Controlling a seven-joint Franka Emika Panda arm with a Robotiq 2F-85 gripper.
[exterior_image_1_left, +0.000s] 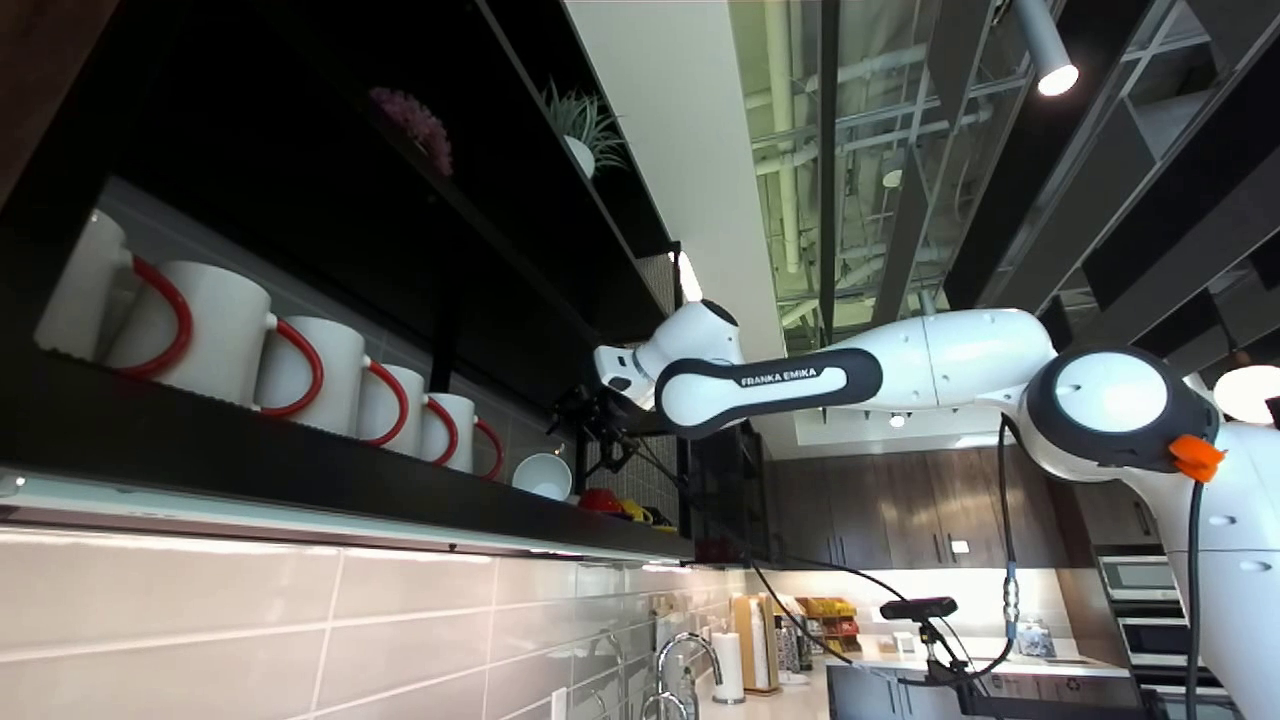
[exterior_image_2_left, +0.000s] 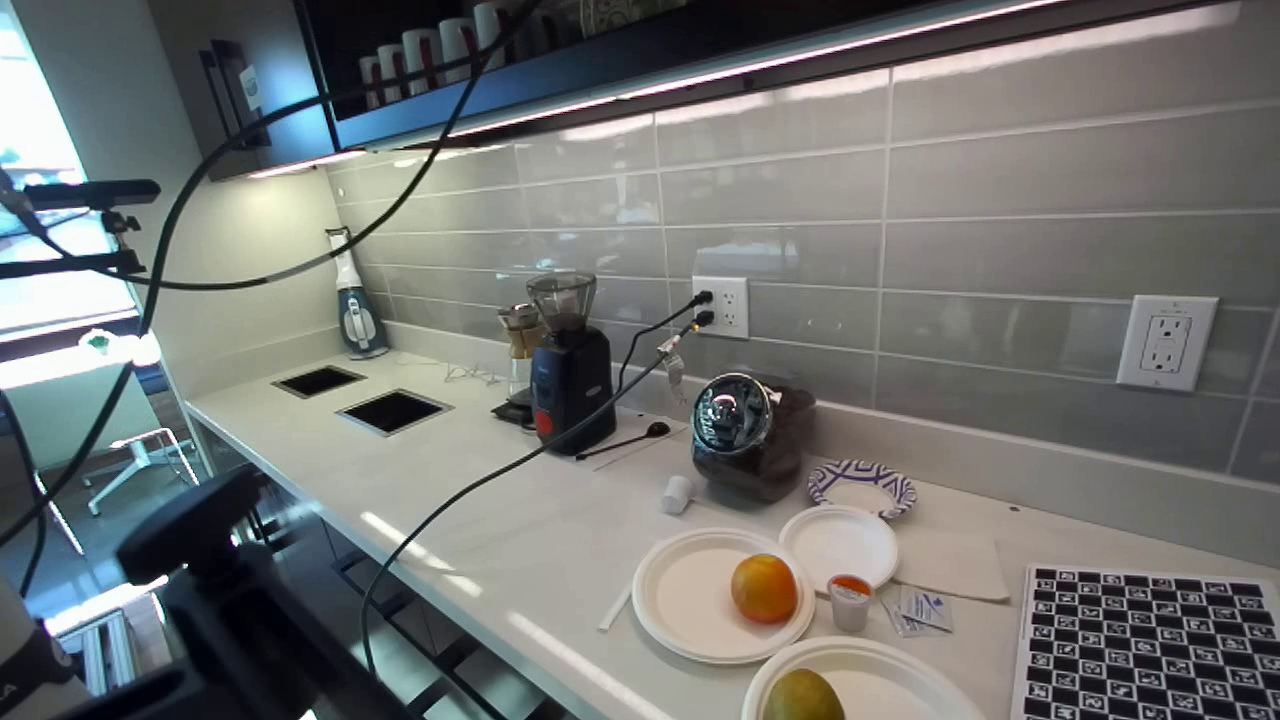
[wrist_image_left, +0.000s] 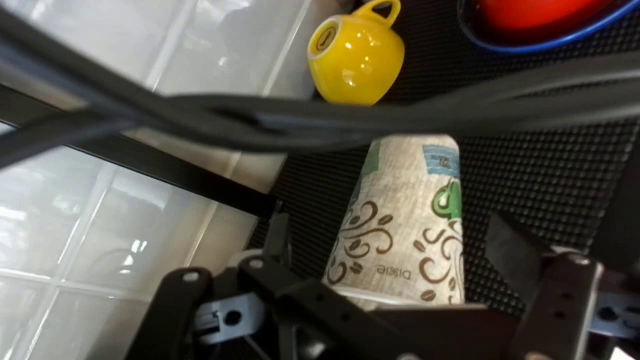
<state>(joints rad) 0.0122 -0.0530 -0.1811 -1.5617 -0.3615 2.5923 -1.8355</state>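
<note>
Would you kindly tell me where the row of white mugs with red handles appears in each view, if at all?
An exterior view: the mugs stand at left, along the shelf.
An exterior view: the mugs are at the top, left of centre.
Wrist view: not in it.
Shared landmark: the tiled wall, in all three views.

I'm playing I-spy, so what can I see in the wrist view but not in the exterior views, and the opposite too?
Only the wrist view clearly shows the paper cup, with its swirly print. Only the exterior views show the red-handled white mugs, plus, in an exterior view, an orange. All share wall tiles and dark cables.
</note>
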